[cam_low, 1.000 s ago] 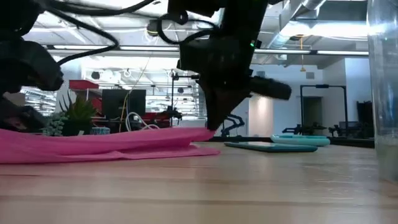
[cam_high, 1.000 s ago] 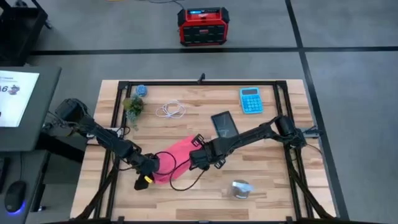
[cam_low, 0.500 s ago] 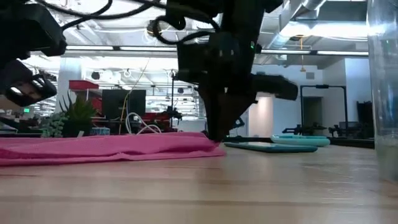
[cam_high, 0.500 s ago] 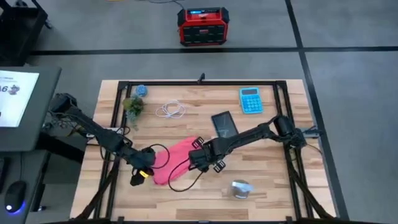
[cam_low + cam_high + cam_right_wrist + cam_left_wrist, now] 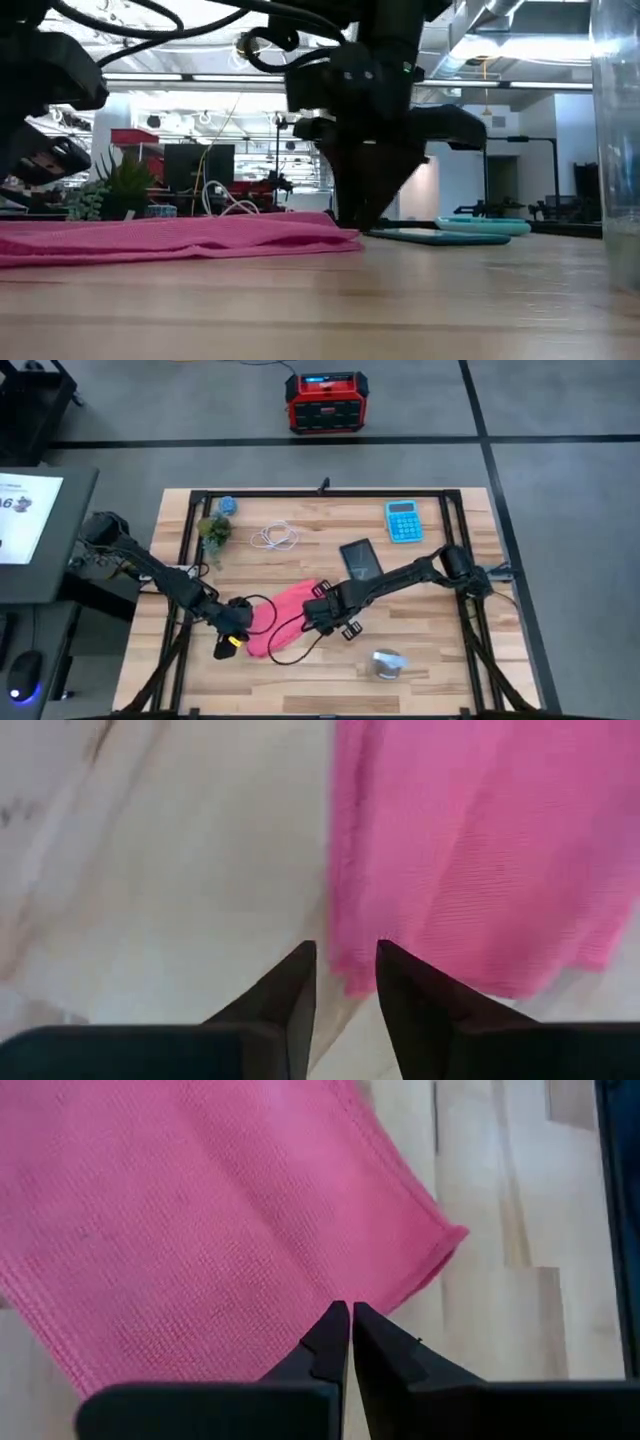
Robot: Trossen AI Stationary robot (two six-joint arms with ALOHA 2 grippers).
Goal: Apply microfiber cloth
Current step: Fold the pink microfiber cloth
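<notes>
The pink microfiber cloth (image 5: 283, 610) lies flat on the wooden table's middle, also seen as the cloth (image 5: 180, 238) in the low view. My left gripper (image 5: 246, 624) hangs shut just above the cloth's left part (image 5: 200, 1210), its tips (image 5: 350, 1312) near one corner, touching nothing. My right gripper (image 5: 313, 618) points down at the cloth's right end, its fingers (image 5: 300, 970) a little open, with the cloth's edge (image 5: 340, 960) showing in the gap. My right gripper (image 5: 362, 222) comes from above with its fingertips down at the cloth's right end (image 5: 340, 236). I cannot tell whether they touch it. The cloth lies slack and flat on the table.
A dark phone (image 5: 361, 558) lies just beyond the right gripper and a blue calculator (image 5: 404, 520) behind it. A white cable (image 5: 274, 538) and a small plant (image 5: 214, 530) are at the far left. A clear glass (image 5: 388, 665) stands near the front edge.
The cloth's right end, held raised a few seconds ago, has come down and now lies flat on the table with my right gripper lowered beside it. My left gripper has risen off the cloth's left part and moved slightly toward the table's left edge.
</notes>
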